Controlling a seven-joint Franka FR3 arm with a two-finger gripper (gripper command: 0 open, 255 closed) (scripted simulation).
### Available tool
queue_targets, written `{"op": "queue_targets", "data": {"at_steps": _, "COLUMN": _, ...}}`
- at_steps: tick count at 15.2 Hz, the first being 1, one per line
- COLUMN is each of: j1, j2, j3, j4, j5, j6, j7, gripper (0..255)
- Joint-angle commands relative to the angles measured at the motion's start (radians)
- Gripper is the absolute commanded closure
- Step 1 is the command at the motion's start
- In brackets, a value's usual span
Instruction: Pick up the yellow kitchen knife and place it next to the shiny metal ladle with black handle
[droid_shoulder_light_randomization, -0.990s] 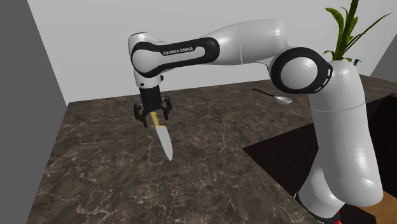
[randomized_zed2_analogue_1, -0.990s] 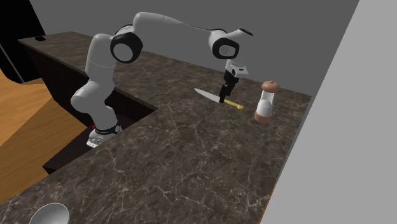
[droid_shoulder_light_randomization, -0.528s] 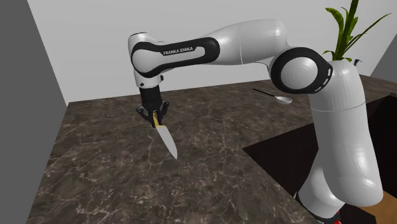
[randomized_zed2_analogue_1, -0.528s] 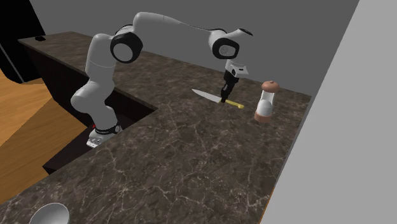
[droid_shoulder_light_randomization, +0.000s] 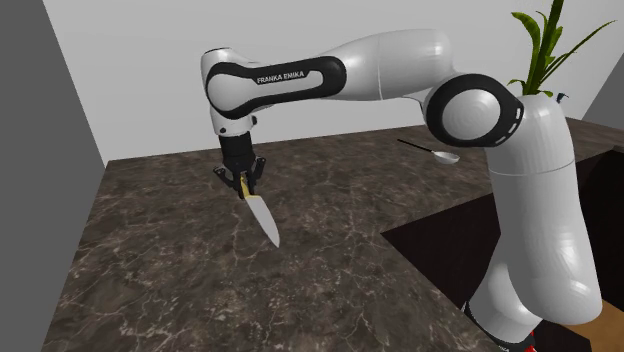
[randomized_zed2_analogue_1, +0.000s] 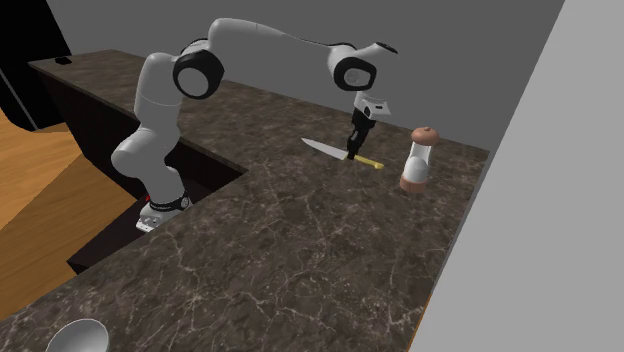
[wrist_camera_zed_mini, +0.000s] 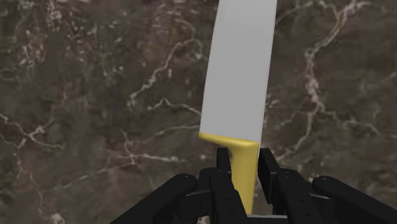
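Plainly, the gripper (droid_shoulder_light_randomization: 241, 179) was closed on the knife (droid_shoulder_light_randomization: 263, 220): in the wrist view the two black fingers (wrist_camera_zed_mini: 223, 175) pinched the yellow handle from either side, just behind where it meets the blade. The pale blade ran straight out ahead of them over the dark veined counter (droid_shoulder_light_randomization: 150, 260).

In the shoulder view the knife hung low, handle up in the jaws and blade slanting down toward that view's lower right. Whether its tip had cleared the stone I could not tell.

The ladle (droid_shoulder_light_randomization: 441, 154) lay well apart, far off toward the shoulder view's right and behind the arm (droid_shoulder_light_randomization: 380, 70), its black handle pointing toward that view's left. So the carry would have to sweep the knife across the counter in that direction. By my judgement, the long blade should end up lying alongside the ladle, not across it.

In the second exterior view a mill (randomized_zed2_analogue_1: 418, 160) stood just beside the handle's free end, on the side away from the ladle, so it should not hinder the move.
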Motion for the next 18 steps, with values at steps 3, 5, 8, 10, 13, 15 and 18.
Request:
{"op": "queue_targets", "data": {"at_steps": 3, "j1": 0.002, "j2": 0.000, "j3": 0.001, "j4": 0.051, "j5": 0.000, "j6": -0.051, "j7": 0.000, "gripper": 255}}
{"op": "queue_targets", "data": {"at_steps": 5, "j1": 0.003, "j2": 0.001, "j3": 0.001, "j4": 0.079, "j5": 0.000, "j6": -0.079, "j7": 0.000, "gripper": 255}}
{"op": "queue_targets", "data": {"at_steps": 8, "j1": 0.006, "j2": 0.005, "j3": 0.001, "j4": 0.126, "j5": 0.000, "j6": -0.121, "j7": 0.001, "gripper": 255}}
{"op": "queue_targets", "data": {"at_steps": 10, "j1": 0.008, "j2": 0.009, "j3": 0.002, "j4": 0.160, "j5": -0.001, "j6": -0.151, "j7": 0.002, "gripper": 255}}
{"op": "queue_targets", "data": {"at_steps": 13, "j1": 0.012, "j2": 0.019, "j3": 0.002, "j4": 0.217, "j5": -0.002, "j6": -0.197, "j7": 0.002, "gripper": 255}}
{"op": "queue_targets", "data": {"at_steps": 15, "j1": 0.015, "j2": 0.028, "j3": 0.002, "j4": 0.259, "j5": -0.003, "j6": -0.230, "j7": 0.003, "gripper": 255}}
{"op": "queue_targets", "data": {"at_steps": 18, "j1": 0.021, "j2": 0.047, "j3": 0.001, "j4": 0.331, "j5": -0.006, "j6": -0.283, "j7": 0.004, "gripper": 255}}
